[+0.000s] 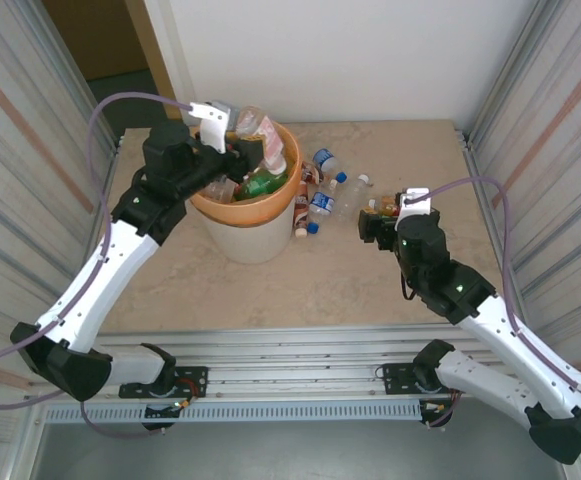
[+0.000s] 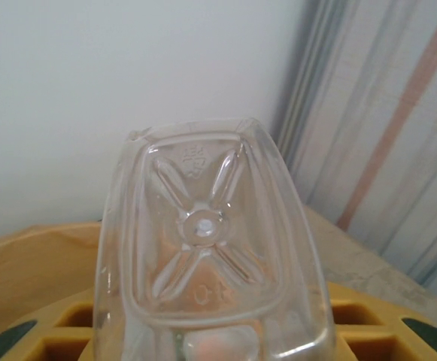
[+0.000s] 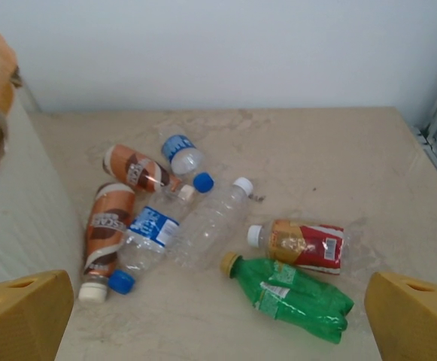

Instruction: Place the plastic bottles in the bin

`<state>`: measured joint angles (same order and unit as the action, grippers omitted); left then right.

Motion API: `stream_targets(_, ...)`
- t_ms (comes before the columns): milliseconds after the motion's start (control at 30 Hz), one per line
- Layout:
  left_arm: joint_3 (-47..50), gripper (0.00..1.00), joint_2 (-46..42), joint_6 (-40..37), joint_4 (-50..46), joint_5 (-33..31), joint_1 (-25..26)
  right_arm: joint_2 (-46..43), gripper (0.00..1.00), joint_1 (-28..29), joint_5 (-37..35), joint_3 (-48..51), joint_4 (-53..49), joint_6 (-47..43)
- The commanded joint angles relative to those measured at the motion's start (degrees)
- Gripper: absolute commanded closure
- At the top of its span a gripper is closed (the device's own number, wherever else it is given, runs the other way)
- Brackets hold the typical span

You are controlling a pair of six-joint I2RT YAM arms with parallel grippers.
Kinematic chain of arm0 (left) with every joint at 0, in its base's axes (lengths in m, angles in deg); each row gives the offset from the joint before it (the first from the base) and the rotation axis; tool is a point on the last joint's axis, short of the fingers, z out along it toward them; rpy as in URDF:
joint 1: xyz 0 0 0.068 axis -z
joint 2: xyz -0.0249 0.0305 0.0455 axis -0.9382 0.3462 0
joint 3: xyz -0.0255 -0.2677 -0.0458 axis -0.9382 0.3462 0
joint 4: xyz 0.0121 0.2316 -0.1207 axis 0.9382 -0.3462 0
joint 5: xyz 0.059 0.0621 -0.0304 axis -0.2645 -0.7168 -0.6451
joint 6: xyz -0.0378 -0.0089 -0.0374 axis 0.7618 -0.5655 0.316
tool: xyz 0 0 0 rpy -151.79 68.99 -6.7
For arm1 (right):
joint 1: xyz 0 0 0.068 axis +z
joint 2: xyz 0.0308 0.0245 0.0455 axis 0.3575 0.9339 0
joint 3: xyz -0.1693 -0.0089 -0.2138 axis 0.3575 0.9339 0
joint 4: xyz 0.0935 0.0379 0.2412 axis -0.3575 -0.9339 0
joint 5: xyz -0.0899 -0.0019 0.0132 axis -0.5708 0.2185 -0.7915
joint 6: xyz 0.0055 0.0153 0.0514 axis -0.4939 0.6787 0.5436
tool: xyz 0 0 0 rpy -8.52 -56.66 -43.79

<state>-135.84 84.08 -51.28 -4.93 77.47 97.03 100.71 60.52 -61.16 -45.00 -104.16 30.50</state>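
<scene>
Pinching a clear bottle point(image 2: 207, 248) over the bin point(image 1: 255, 240) is the left gripper point(image 1: 235, 150); right gripper point(image 1: 375, 222) hangs spread (near loose bottles point(image 3: 210, 222)).

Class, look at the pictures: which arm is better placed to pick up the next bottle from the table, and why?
Right. The right pincer is open, close to the green bottle and others on the table; the left pincer is shut on a clear bottle over the bin.

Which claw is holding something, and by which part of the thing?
The left claw grips a clear plastic bottle by its sides near the base, over the bin. The right claw holds nothing.
</scene>
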Motion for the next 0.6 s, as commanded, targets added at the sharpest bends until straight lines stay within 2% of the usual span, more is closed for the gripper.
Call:
stream_targets(0, -2.5, 0.86, -0.1, 0.3, -3.2, 0.8, -3.3, 1.4, 0.02, -0.7, -1.6, -2.8, -1.9, 2.3)
stream_targets(267, -2.8, 0.83, 2.6, 3.8, -6.7, 12.5, -11.0, 4.6, 0.02, -2.7, 0.1, -4.6, -4.4, 3.9)
stream_targets(433, -3.4, 0.79, 5.3, 4.2, -7.9, 19.8, -12.4, 5.1, 0.02, -4.5, 2.6, -4.5, -4.6, 5.0)
stream_targets(567, -3.8, 0.79, 7.6, 4.5, -8.1, 22.4, -12.8, 5.1, 0.02, -5.6, 4.0, -4.5, -5.1, 5.7)
